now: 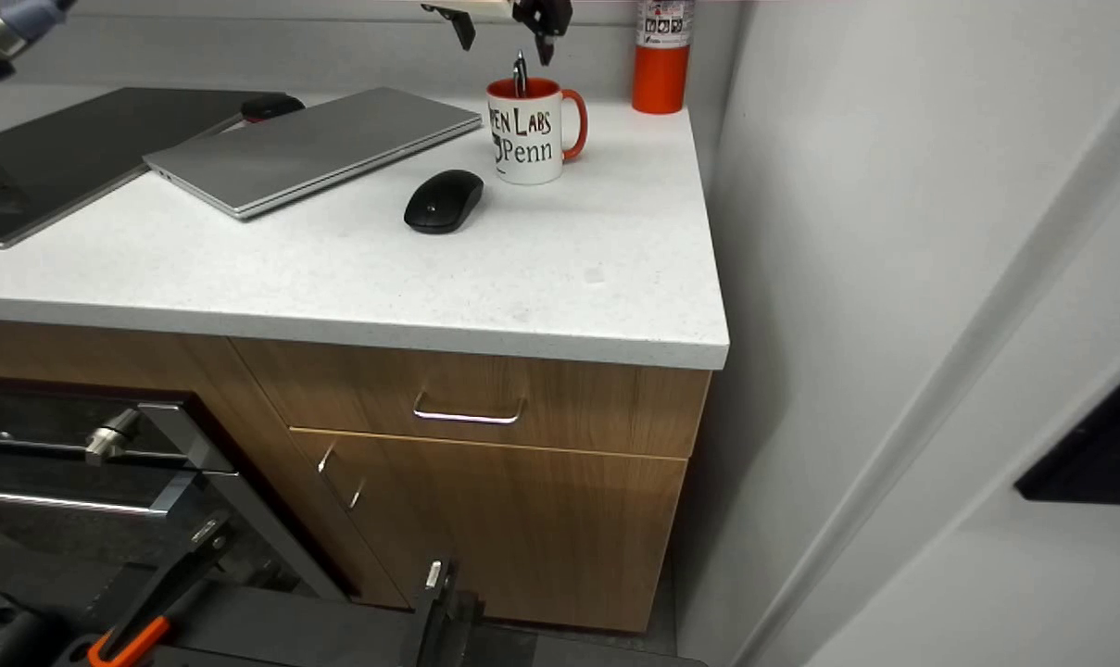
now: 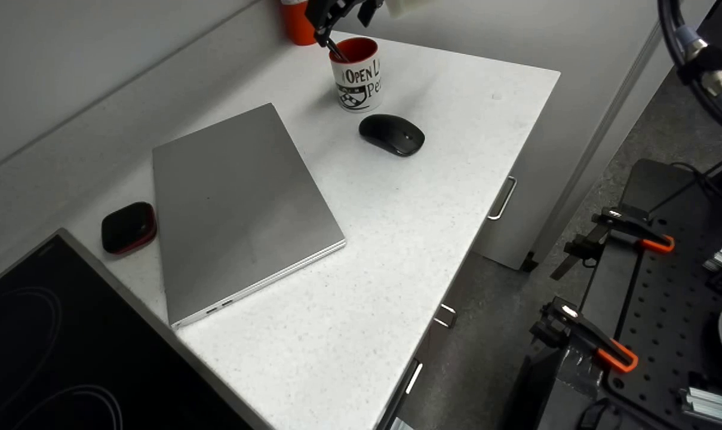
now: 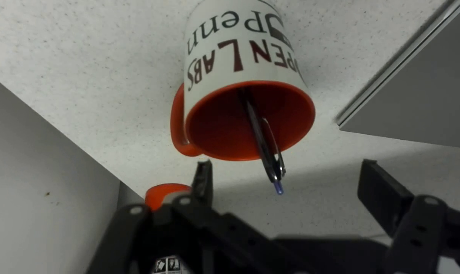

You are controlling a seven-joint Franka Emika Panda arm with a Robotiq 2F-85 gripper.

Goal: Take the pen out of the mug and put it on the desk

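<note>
The mug (image 1: 526,139) is white with a red handle and red interior and stands upright on the white desk (image 1: 569,269); it also shows in an exterior view (image 2: 359,80) and in the wrist view (image 3: 233,68). The dark pen (image 3: 261,137), with clip and blue end, leans inside the mug and sticks out above the rim; its lower part is hidden. It also shows in both exterior views (image 1: 521,76) (image 2: 337,51). My gripper (image 3: 286,171) is open and empty, its fingers spread either side of the pen's upper end, above the mug and apart from the pen.
A black mouse (image 1: 444,201) lies in front of the mug. A closed grey laptop (image 2: 241,209), a dark red-edged object (image 2: 129,228) and a black cooktop (image 2: 56,346) lie farther along. A red-and-white canister (image 1: 660,79) stands behind the mug, near the wall (image 1: 856,185).
</note>
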